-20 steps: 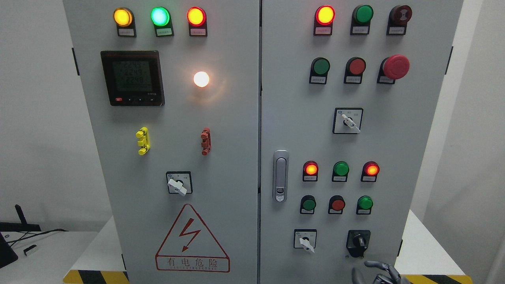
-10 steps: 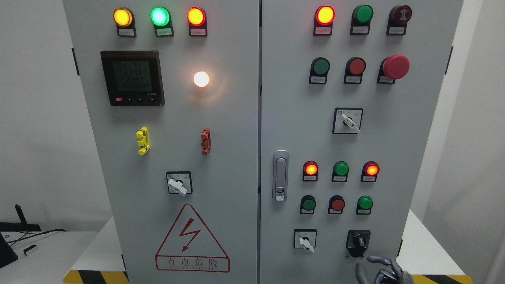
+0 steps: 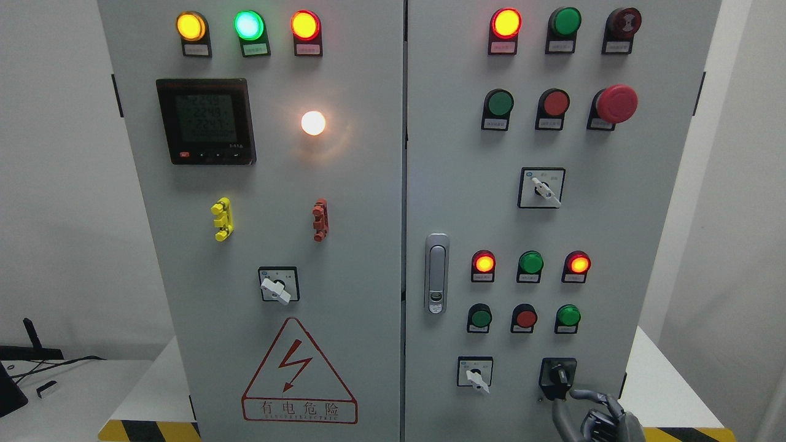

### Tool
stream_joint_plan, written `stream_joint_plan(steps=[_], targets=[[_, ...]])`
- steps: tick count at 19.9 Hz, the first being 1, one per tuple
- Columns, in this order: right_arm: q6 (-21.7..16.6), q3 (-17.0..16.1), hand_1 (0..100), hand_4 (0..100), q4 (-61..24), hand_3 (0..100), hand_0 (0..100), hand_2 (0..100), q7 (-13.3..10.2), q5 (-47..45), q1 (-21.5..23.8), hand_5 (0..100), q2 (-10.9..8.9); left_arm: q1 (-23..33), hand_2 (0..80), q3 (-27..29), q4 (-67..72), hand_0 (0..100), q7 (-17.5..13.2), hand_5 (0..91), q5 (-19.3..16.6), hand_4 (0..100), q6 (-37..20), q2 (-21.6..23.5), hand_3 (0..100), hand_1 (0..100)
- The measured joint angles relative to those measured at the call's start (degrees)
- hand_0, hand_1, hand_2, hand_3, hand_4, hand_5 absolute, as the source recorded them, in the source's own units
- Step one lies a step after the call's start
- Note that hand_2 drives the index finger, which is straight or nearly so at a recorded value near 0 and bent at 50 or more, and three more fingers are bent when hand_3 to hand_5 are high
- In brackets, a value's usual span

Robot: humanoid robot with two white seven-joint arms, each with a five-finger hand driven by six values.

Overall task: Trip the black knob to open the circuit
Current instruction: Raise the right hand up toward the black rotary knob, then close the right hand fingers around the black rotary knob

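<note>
Cabinet (image 3: 344,184) with two grey doors, studded with lamps, buttons and switches. Black knob (image 3: 557,373) sits near the lower right corner of the right door, right of a white switch (image 3: 474,373). Right robot hand (image 3: 592,417) rises at the bottom edge just below the knob, fingers (image 3: 591,396) loosely spread, holding nothing, not quite touching it.

Plain white walls (image 3: 55,184) left and right, evenly lit, unmarked. White table (image 3: 73,393) at lower left, carrying a black cable (image 3: 55,362), a black stand (image 3: 31,334) and a small black object (image 3: 46,388). Yellow-black hazard tape (image 3: 147,430) along the bottom edge. White surface (image 3: 666,387) at lower right.
</note>
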Motion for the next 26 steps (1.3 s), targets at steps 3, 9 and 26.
stream_joint_plan(steps=[3,9,26], targets=[[-0.17,-0.05,73,100,0.83,100,30,43,0.00,0.00,-0.69,94,-0.02,0.00,0.0,0.00,0.00,12,0.00,0.0,0.00,0,0.00,0.00,0,39],[-0.27,-0.14,73,100,2.19,100,31,43,0.01,0.00,-1.73,94,-0.05,0.00,0.0,0.00,0.00,12,0.00,0.0,0.00,0,0.00,0.00,0,39],[-0.51,-0.42,73,100,3.44,100,32,42,0.01,-0.01,-2.10,94,0.08,0.00,0.0,0.00,0.00,12,0.00,0.0,0.00,0,0.00,-0.01,0,39]])
